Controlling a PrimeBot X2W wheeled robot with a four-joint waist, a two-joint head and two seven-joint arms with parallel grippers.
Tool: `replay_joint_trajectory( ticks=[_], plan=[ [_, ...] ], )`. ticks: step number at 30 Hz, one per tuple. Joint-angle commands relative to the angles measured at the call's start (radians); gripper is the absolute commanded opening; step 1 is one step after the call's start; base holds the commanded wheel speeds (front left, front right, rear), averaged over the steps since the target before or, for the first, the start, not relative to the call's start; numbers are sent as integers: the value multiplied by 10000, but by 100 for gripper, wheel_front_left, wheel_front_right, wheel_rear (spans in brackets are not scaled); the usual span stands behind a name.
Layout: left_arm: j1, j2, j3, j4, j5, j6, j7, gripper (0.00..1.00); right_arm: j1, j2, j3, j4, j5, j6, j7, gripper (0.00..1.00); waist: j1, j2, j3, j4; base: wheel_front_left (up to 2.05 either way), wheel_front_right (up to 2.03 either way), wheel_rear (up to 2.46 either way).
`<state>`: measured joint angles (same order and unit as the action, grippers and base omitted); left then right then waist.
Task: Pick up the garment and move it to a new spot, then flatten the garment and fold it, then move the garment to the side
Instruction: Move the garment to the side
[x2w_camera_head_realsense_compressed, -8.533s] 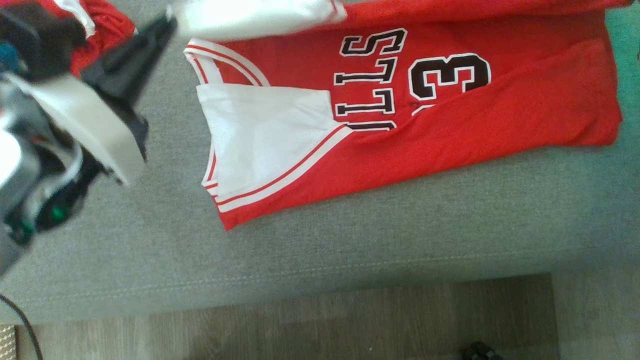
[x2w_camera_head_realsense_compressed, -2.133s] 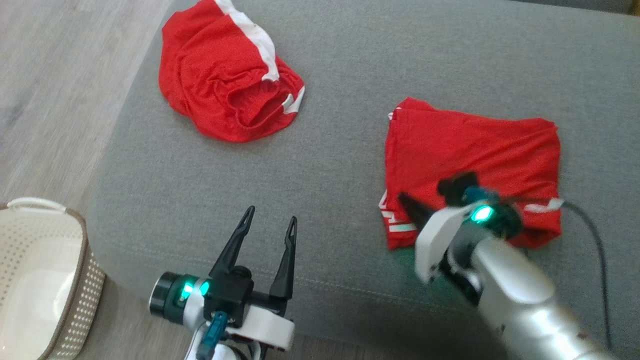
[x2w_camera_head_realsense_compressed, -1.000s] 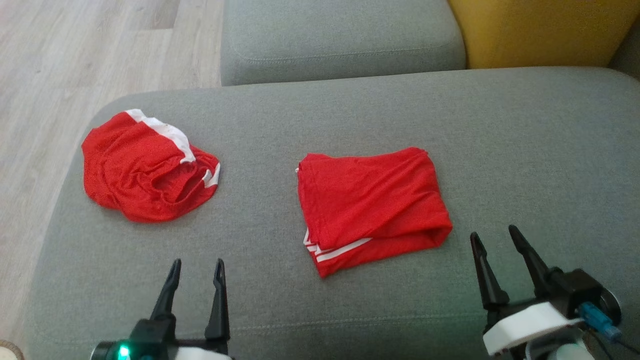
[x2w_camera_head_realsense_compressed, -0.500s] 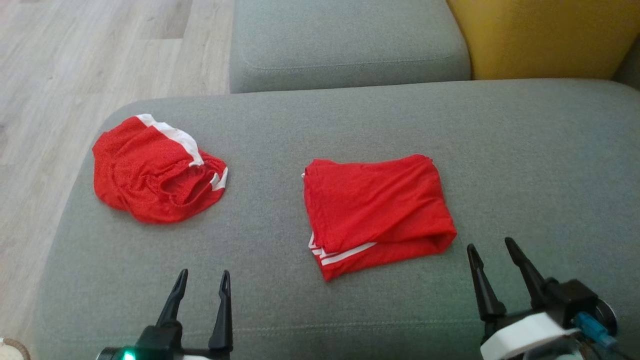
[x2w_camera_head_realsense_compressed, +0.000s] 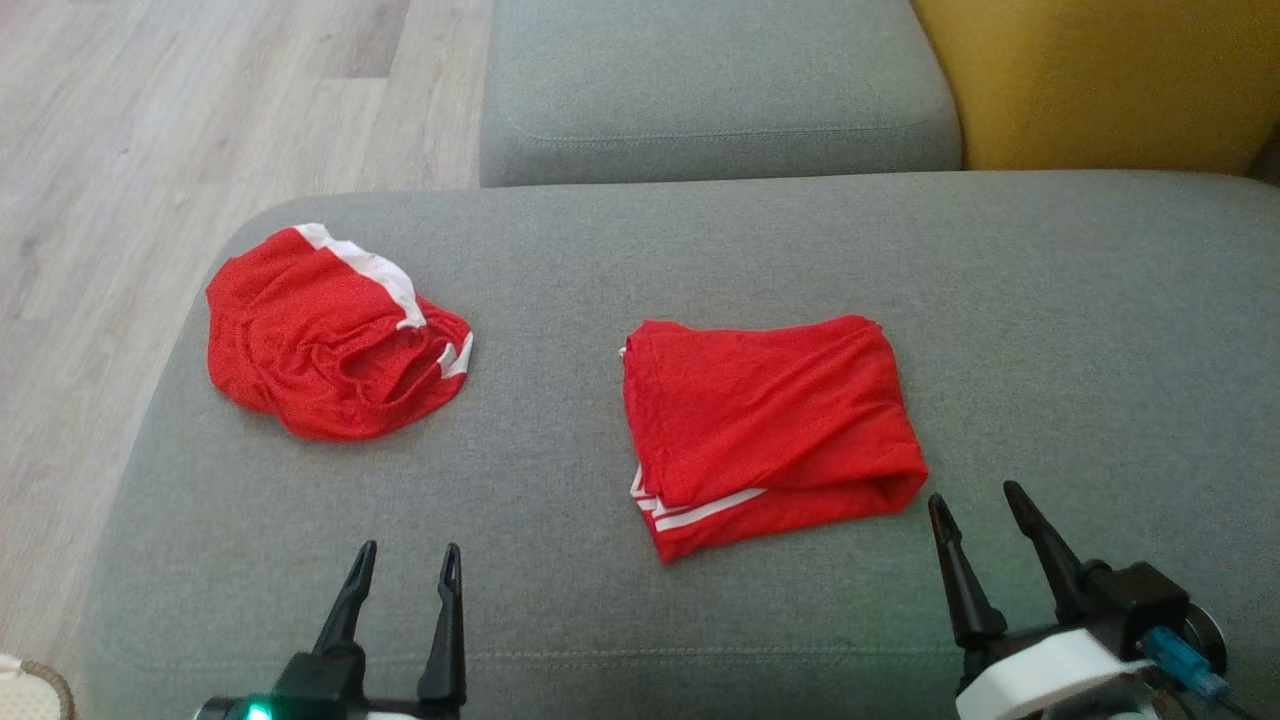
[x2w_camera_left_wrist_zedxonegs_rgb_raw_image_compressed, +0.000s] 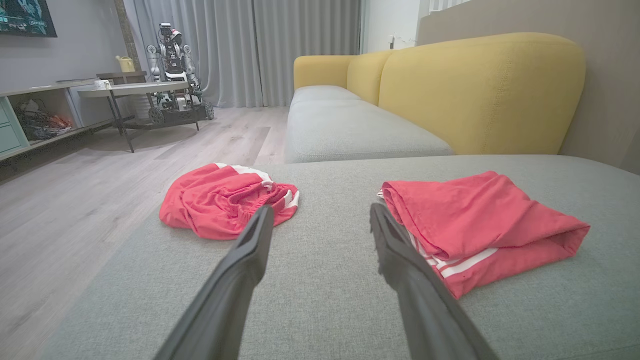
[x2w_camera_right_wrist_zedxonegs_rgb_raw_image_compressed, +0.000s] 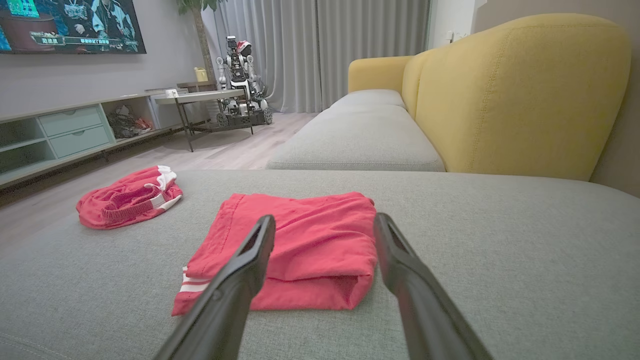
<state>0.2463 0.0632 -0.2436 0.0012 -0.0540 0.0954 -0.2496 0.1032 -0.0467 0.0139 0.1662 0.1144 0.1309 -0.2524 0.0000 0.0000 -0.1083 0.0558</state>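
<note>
Head view: folded red mesh garment rests on the grey fabric sofa seat; left tool and right tool hover near it, jaws apart, empty. Left wrist view: clamp all layers at the garment's striped edge to keep the fold. Right wrist view: bare seat lies right of it; crumpled red shorts left

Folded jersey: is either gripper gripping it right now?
No: the left gripper and right gripper are both open and empty, short of the folded jersey.
</note>
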Motion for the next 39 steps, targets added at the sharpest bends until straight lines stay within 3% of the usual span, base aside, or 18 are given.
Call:
replay_joint_trajectory(
  ticks=[1, 13, 19, 25, 30, 39],
  plan=[
    [-303, -101, 373, -321, 95, -41, -122, 100, -284, -37, 262, -255, 30, -2, -93, 100, 0, 0, 20, 34, 0, 0, 0],
    [-561, -117, 136, -324, 141, -109, -122, 100, -1508, -36, 73, 750, 181, -2, -93, 100, 0, 0, 725, 432, 0, 0, 0],
    [-812, -123, -174, -344, 127, -139, -122, 100, -2979, -418, -201, 2582, 93, -2, -93, 100, 0, 0, 1236, 577, 0, 0, 0],
    [-1479, -127, -716, -386, 105, -177, -122, 100, -5064, -1235, -789, 5038, 366, -2, -80, 100, 0, 0, 2112, 873, 0, 0, 0],
    [-1943, -128, -1028, -345, 19, -96, -122, 100, -6359, -1706, -695, 6469, 569, -2, -77, 100, 0, 0, 2808, 1073, 0, 0, 0],
    [-2720, -129, -1368, -300, -34, -39, -122, 100, -7723, -1806, 12, 8473, 1020, -2, 344, 100, 0, 0, 3758, 1306, 0, 0, 0]
  ],
)
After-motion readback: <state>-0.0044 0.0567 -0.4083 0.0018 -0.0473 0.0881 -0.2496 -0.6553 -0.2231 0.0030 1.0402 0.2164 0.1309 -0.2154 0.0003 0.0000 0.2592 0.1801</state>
